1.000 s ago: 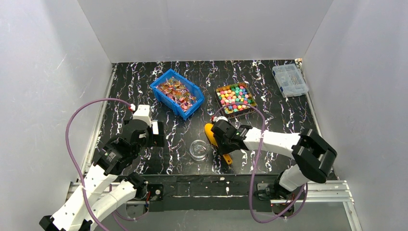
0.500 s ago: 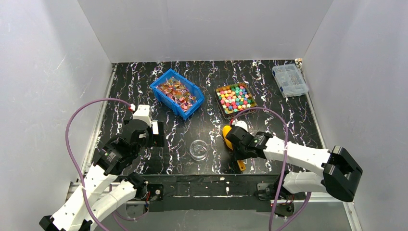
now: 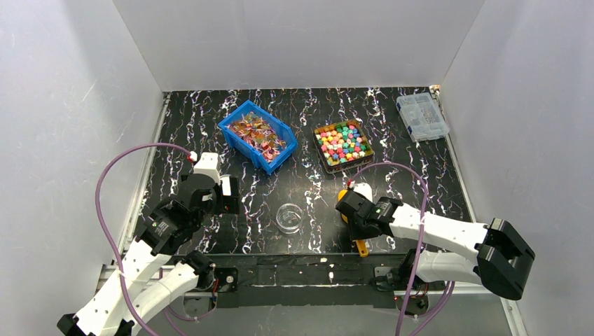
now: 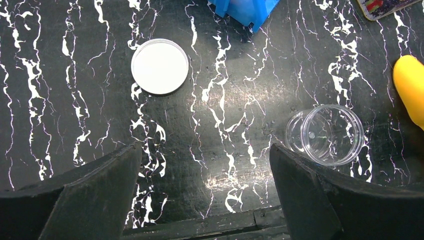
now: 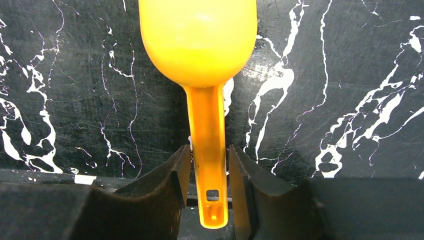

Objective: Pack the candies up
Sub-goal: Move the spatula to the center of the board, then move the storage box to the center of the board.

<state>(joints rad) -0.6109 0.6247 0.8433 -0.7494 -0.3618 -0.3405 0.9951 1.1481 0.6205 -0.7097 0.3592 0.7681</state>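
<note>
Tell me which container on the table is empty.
The round clear jar at the front; the blue bin holds wrapped sweets, the tray colourful candies, the corner box small bits.

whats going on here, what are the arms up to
The right gripper is letting go of a yellow scoop's handle, a little short of the candies. The left gripper hangs open and empty. The clear jar stands empty, its white lid lying apart on the table. Nothing is packed yet.
</note>
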